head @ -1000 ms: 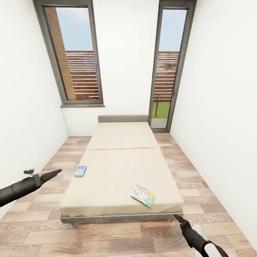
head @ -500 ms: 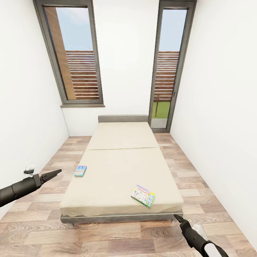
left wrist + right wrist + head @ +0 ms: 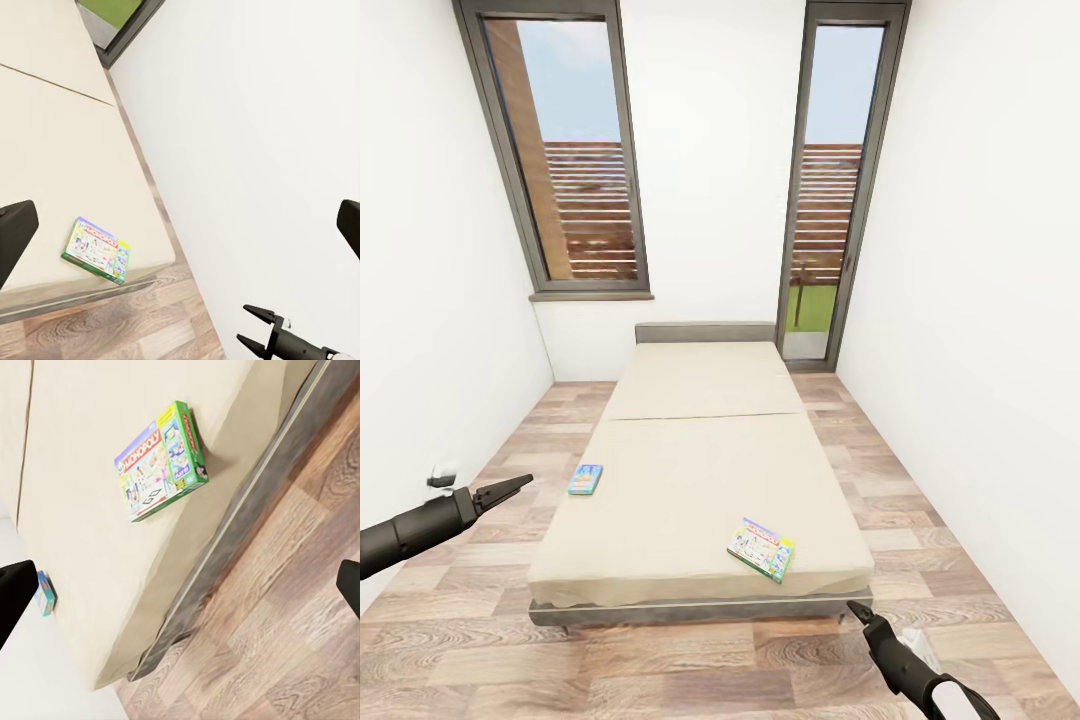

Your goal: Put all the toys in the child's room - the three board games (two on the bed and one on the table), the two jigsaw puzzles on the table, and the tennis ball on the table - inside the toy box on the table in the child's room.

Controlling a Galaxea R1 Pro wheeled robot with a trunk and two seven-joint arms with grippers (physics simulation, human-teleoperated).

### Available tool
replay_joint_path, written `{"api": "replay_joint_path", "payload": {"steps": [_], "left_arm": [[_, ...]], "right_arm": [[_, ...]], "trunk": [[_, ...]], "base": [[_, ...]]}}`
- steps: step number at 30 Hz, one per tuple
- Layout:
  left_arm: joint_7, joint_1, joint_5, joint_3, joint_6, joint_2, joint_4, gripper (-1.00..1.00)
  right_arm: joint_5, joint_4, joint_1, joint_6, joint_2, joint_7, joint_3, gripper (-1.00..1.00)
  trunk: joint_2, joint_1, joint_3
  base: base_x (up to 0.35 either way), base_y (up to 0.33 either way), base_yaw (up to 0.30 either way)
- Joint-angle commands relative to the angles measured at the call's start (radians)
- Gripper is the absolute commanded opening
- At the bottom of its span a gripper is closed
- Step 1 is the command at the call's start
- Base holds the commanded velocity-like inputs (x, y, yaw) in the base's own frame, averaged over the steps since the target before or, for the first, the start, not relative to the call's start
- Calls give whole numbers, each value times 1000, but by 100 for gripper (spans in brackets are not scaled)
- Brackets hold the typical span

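Observation:
Two board games lie on the beige bed (image 3: 690,470). The blue one (image 3: 585,479) (image 3: 45,593) rests at the bed's left edge. The green-edged one (image 3: 761,548) (image 3: 95,250) (image 3: 161,461) sits near the foot corner on the right. My left gripper (image 3: 510,489) hovers over the floor left of the bed, short of the blue box, and is open and empty, its fingers (image 3: 15,238) wide apart. My right gripper (image 3: 859,610) hangs just past the bed's foot corner, below the green-edged box, also open with fingers (image 3: 13,594) spread. The table and toy box are out of view.
White walls close in on both sides, leaving narrow strips of wood-plank floor (image 3: 490,480) beside the bed and a wider band at its foot. A tall window (image 3: 565,150) and a glass door (image 3: 830,190) stand in the far wall.

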Motion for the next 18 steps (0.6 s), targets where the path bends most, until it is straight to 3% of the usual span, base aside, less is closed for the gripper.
{"api": "replay_joint_path", "payload": {"steps": [1, 12, 18], "left_arm": [[-4, -1, 0, 1, 10, 0, 0, 100], [-4, -1, 0, -4, 10, 0, 0, 100], [-4, -1, 0, -7, 10, 0, 1, 100]], "right_arm": [[-5, 0, -1, 9, 1, 1, -6, 100], [6, 0, -2, 11, 1, -21, -2, 100], [0, 5, -6, 13, 3, -157, -2, 100]], "trunk": [[-2, 1, -2], [-2, 1, -2], [-2, 1, -2]], "base": [[0, 0, 0], [0, 0, 0], [0, 0, 0]]}}
